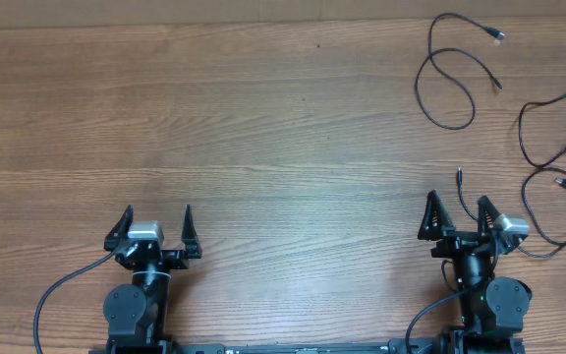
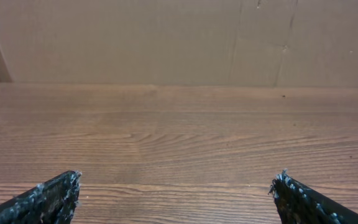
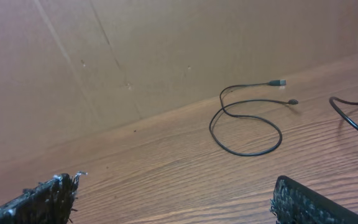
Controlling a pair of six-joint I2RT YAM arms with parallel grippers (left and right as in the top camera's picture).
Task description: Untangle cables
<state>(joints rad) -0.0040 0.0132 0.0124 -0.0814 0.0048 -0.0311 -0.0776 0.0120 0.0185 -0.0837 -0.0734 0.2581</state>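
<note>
The cables lie at the far right of the table. One thin black cable [image 1: 454, 127] curls in a loop at the back right, with small plug ends; the right wrist view shows the same loop [image 3: 250, 154] ahead of the fingers. More cables [image 1: 522, 128] wind along the right edge and cross one another, and one loose end [image 1: 459, 177] points toward my right gripper. That right gripper [image 1: 457, 200] [image 3: 174, 182] is open and holds nothing. My left gripper [image 1: 157, 211] [image 2: 178, 177] stands open over bare wood at the front left, far from the cables.
A brown cardboard wall [image 2: 166, 37] stands behind the wooden table [image 1: 244, 118]. Another strand of cable [image 3: 353, 121] crosses the right side of the right wrist view. Both arm bases sit at the front edge.
</note>
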